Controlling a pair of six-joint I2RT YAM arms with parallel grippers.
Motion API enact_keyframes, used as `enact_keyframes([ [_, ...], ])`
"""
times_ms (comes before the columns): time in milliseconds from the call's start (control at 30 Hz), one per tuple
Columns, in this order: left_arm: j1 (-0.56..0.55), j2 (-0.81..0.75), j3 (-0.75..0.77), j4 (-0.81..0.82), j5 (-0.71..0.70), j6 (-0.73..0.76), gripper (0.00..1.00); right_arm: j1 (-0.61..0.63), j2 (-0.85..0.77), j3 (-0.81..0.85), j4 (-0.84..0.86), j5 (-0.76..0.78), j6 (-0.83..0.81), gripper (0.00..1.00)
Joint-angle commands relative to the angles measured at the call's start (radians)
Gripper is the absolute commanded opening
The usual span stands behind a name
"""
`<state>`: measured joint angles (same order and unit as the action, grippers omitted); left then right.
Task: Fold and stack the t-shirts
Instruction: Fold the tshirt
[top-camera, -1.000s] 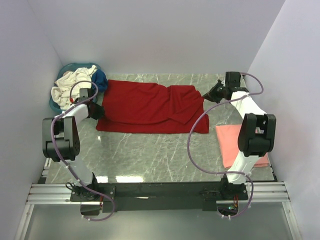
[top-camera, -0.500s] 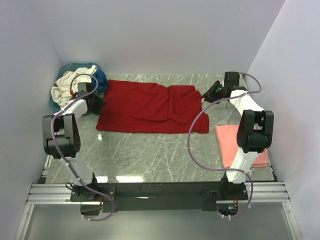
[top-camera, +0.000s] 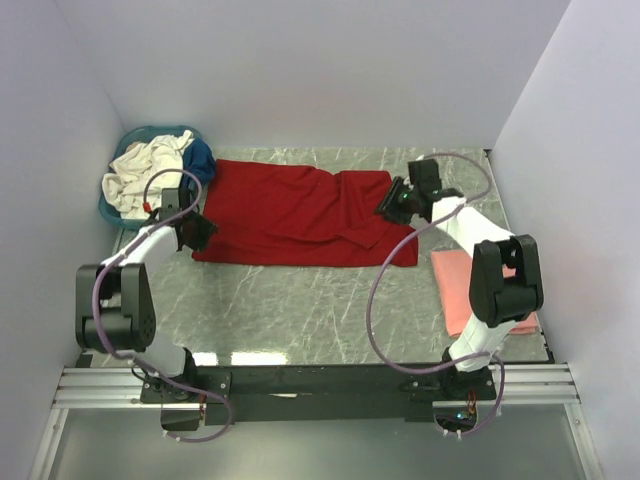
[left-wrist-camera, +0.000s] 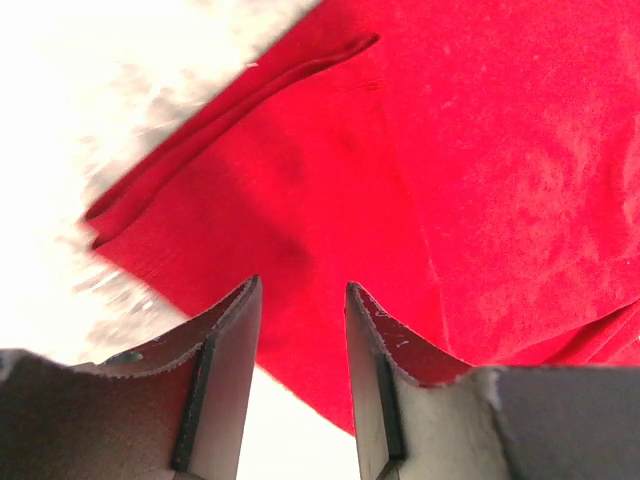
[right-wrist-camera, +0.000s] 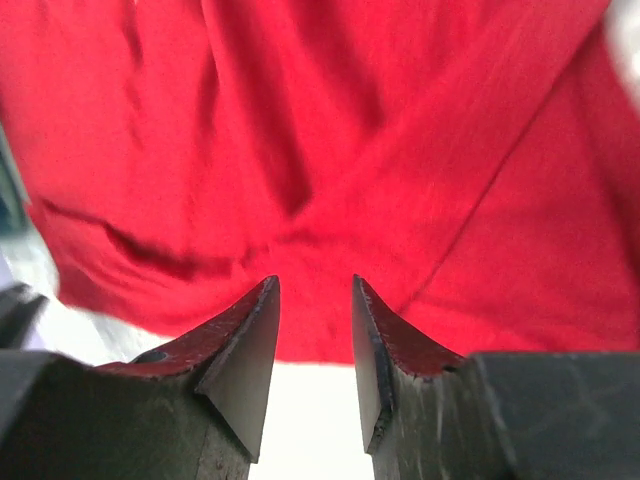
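red shirt (top-camera: 300, 212) lies spread along the tabletop's (top-camera: 300, 310) far edge. left tool (top-camera: 200, 232) hangs at its left end, right tool (top-camera: 388, 206) over its right end, both parted and holding nothing. pink shirt (top-camera: 452, 285) lies folded by the right edge.

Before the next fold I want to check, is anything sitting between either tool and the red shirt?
Nothing visible does. The left tool and right tool stand open at opposite ends of the red shirt, with only its cloth ahead of them in the wrist views. The teal basket and pink shirt lie off to the sides.
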<state>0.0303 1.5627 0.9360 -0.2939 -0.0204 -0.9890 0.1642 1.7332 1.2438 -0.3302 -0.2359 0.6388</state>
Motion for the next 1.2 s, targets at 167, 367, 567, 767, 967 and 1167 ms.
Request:
enact_keyframes([
  [167,0.003,-0.116,-0.060,0.042,-0.064,-0.037,0.44,0.061,-0.054,-0.190,0.134,0.066,0.032,0.41],
  [367,0.003,-0.127,-0.078,0.048,-0.052,-0.030,0.43,0.064,-0.014,-0.222,0.186,0.040,0.042,0.42],
  [567,0.003,-0.139,-0.100,0.055,-0.050,-0.027,0.43,0.084,0.035,-0.189,0.191,0.035,0.047,0.44],
  [767,0.003,-0.182,-0.132,0.062,-0.049,-0.027,0.43,0.098,0.049,-0.225,0.221,0.040,0.056,0.48],
  [967,0.003,-0.214,-0.152,0.059,-0.046,-0.027,0.43,0.104,0.065,-0.228,0.247,0.027,0.073,0.47],
  [1167,0.003,-0.254,-0.172,0.053,-0.056,-0.019,0.43,0.107,0.062,-0.199,0.244,0.026,0.081,0.14],
])
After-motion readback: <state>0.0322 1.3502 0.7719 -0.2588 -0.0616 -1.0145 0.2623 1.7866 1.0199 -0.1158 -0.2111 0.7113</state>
